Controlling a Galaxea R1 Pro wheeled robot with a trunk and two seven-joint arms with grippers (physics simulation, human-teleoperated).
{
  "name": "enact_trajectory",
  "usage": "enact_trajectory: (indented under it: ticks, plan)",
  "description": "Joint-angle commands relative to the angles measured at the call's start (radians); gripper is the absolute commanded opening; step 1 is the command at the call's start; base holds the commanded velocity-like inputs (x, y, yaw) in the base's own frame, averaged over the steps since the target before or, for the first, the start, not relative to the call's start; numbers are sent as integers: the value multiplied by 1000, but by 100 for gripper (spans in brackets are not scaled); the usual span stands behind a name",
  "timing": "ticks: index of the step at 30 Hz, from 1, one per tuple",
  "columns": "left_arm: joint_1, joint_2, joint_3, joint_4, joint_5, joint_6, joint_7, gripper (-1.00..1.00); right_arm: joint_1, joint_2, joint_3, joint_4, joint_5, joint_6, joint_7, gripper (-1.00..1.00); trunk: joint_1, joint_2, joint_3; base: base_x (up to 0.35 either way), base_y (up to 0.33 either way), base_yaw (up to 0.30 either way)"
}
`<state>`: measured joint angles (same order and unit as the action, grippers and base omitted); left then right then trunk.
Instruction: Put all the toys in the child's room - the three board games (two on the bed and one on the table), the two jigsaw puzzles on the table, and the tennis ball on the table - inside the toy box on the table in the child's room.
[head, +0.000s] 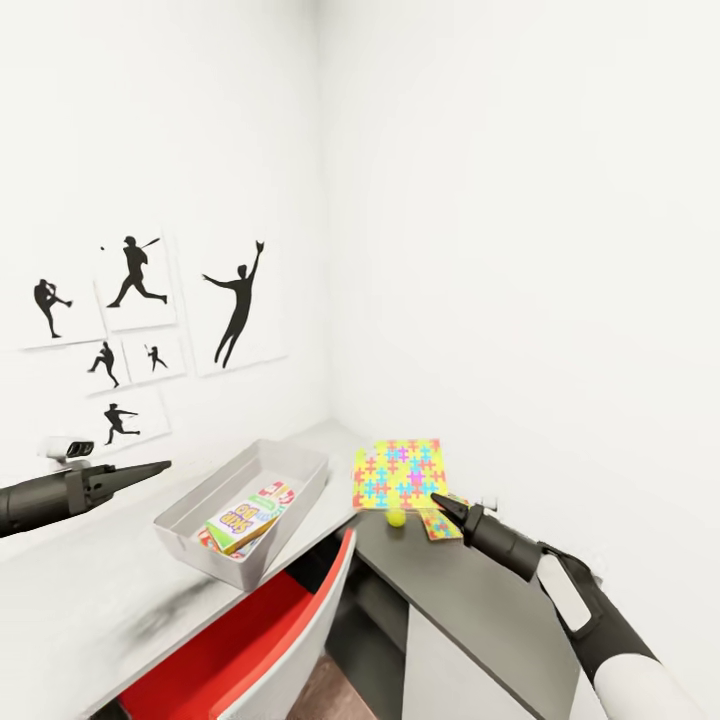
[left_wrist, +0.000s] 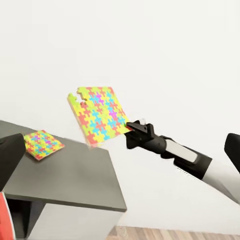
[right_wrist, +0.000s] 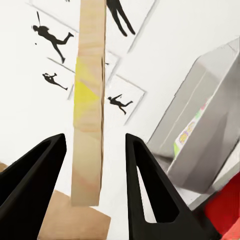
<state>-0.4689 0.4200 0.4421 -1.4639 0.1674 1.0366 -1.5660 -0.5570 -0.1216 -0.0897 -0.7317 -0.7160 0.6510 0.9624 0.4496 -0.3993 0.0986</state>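
Observation:
My right gripper (head: 441, 502) is shut on one corner of a jigsaw puzzle (head: 400, 472) and holds the sheet in the air over the table's dark lower section (head: 470, 600). In the right wrist view that puzzle (right_wrist: 90, 100) stands edge-on between the two fingers. The tennis ball (head: 396, 518) and a second jigsaw puzzle (head: 441, 524) lie on the dark top under it. The grey toy box (head: 190, 505) sits on the pale table top with board games (head: 245, 518) inside. My left gripper (head: 150, 468) hovers left of the box, open, with nothing in it.
A red chair (head: 250, 640) is pushed under the table in front of the toy box. White walls meet in a corner right behind the table, with baseball silhouette posters (head: 130, 320) on the left wall. The dark section ends in an edge (left_wrist: 117, 200) over the wooden floor.

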Motion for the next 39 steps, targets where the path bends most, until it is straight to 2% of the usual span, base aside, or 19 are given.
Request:
enact_trajectory:
  ticks: [1,5,8,10,12,13,15,17,21,27,39]
  plan:
    - [-1,0,0,0,-2,11,-5,100,0,0,1,-25,-2,7,-1,-100,0,-1,-1,0,0,291]
    - [-1,0,0,0,-3,11,-5,100,-6,4,2,-66,1,17,-14,-100,0,-1,-1,0,0,291]
    - [-1,-1,0,0,-2,11,-5,100,-46,14,3,-87,-4,59,-63,-100,0,-1,-1,0,0,290]
    - [0,-1,0,0,-3,10,-5,100,-91,38,4,-97,-3,107,-130,-100,0,-1,-2,0,0,288]
    - [-1,-1,0,0,-3,10,-5,100,-134,74,4,-101,-2,135,-225,-100,0,-1,-3,0,0,287]
    - [-1,-1,0,0,-3,10,-5,100,-145,84,5,-102,-2,139,-251,-100,0,-1,-4,0,0,286]
    - [-1,-1,0,0,-4,10,-5,100,-179,117,5,-101,-3,151,-351,-100,0,-1,-5,0,0,286]
    - [-1,-1,0,0,-5,10,-5,100,-197,140,6,-99,-4,157,-431,-100,0,-1,-6,0,0,285]
    - [0,-1,0,1,-6,10,-5,100,-211,166,8,-96,-5,160,-504,-100,0,-1,-8,0,0,284]
    - [-1,-1,0,2,-6,10,-5,100,-214,173,10,-94,-3,160,-518,-100,0,-1,-12,13,0,282]
    - [-1,-1,0,2,-7,9,-5,100,-209,169,11,-95,1,152,-518,-100,0,-1,-19,73,0,235]
